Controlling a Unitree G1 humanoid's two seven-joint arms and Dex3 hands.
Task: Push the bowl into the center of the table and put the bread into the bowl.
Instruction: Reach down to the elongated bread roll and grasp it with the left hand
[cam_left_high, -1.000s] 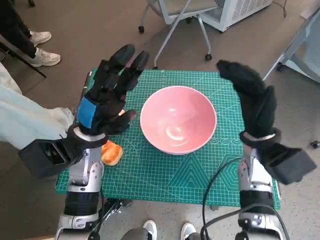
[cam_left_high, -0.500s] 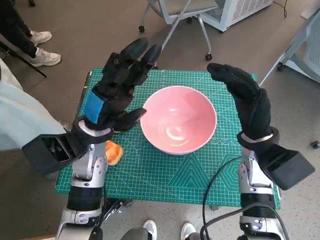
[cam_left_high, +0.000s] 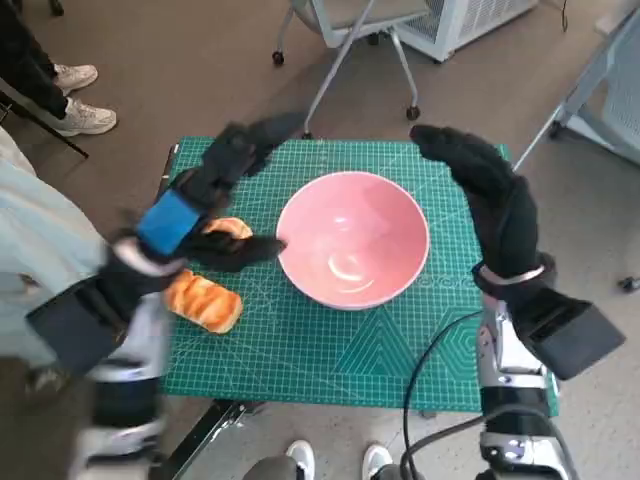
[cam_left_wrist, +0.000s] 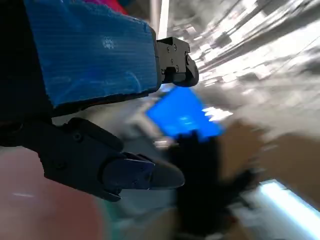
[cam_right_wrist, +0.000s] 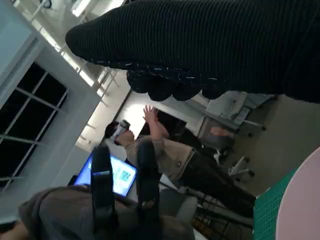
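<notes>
- A small surface (cam_left_high: 330, 350) covered by a green cutting mat is seen from steeply above.
- A pink bowl (cam_left_high: 352, 238) is set upright near the middle of the mat, slightly toward 12 o'clock, and nothing is seen inside it.
- A golden bread roll (cam_left_high: 205, 300) is laid on the mat at about 8 o'clock from the bowl, near the mat's 9 o'clock edge and clear of the bowl.
- The left robot hand (cam_left_high: 205, 205), black with blue tape across its back, is held above the mat at 9 o'clock of the bowl. Its fingers are spread and nothing is gripped. Its outline is blurred. Its thumb is well above the bowl's rim.
- The right robot hand (cam_left_high: 490, 195), in a black knitted glove, is raised at 3 o'clock of the bowl, released, with fingers arched toward the rim and nothing held.
- A chair base (cam_left_high: 345, 55) is seen on the floor at 12 o'clock beyond the surface.
- A person's pale shoes (cam_left_high: 80, 100) are seen on the floor at 10 o'clock.
- In the right wrist view, a standing person (cam_right_wrist: 165, 155) with one hand raised is shown beyond the glove.
</notes>
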